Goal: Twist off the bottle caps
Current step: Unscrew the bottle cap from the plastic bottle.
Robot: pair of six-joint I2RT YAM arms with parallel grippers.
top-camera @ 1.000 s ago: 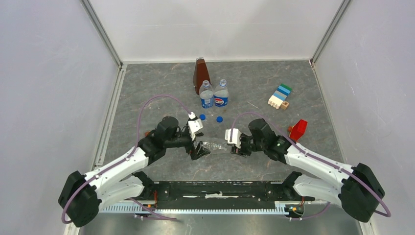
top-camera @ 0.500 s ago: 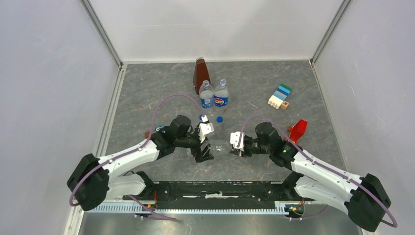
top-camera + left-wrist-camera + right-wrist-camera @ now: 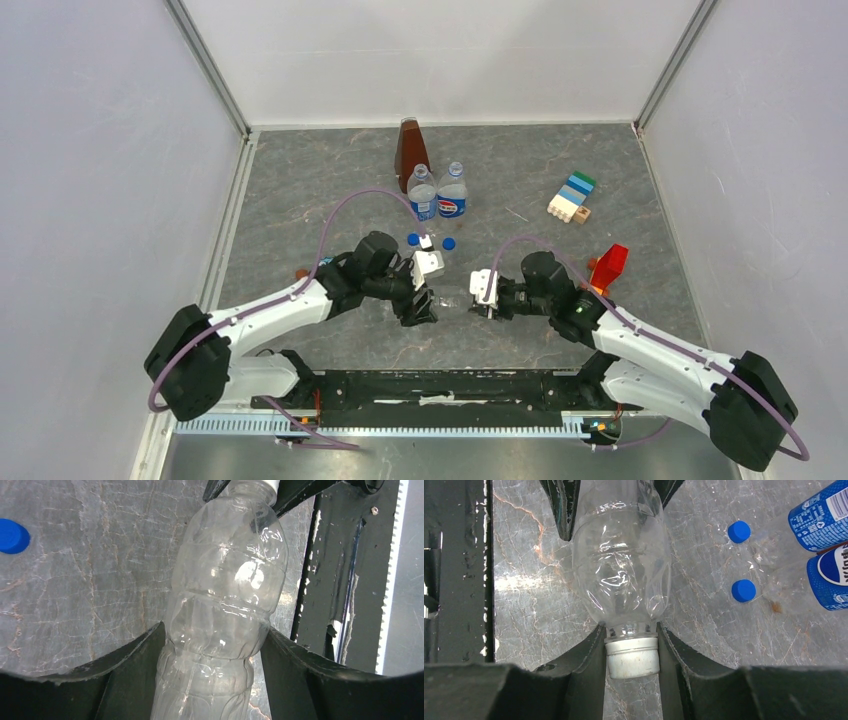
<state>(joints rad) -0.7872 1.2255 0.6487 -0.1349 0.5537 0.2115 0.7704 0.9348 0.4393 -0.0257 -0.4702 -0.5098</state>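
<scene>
A small clear unlabelled bottle (image 3: 452, 298) lies level just above the table between both grippers. My left gripper (image 3: 425, 305) is shut on its body (image 3: 225, 595), one finger (image 3: 130, 665) pressed to each side. My right gripper (image 3: 480, 300) is shut on its white cap (image 3: 632, 656), still on the neck. Two loose blue caps (image 3: 413, 239) (image 3: 449, 242) lie on the table behind, also in the right wrist view (image 3: 739, 531) (image 3: 743, 590). Two blue-labelled bottles (image 3: 423, 197) (image 3: 453, 193) stand upright behind them, without caps.
A brown pyramid-shaped object (image 3: 409, 150) stands behind the labelled bottles. Toy blocks (image 3: 570, 198) sit at the back right and a red object (image 3: 609, 264) beside my right arm. The black base rail (image 3: 440, 385) runs along the near edge.
My left arm has moved right along the clear bottle and its jaws have closed on the body. The right gripper kept its hold on the white cap, shifting slightly upward.
</scene>
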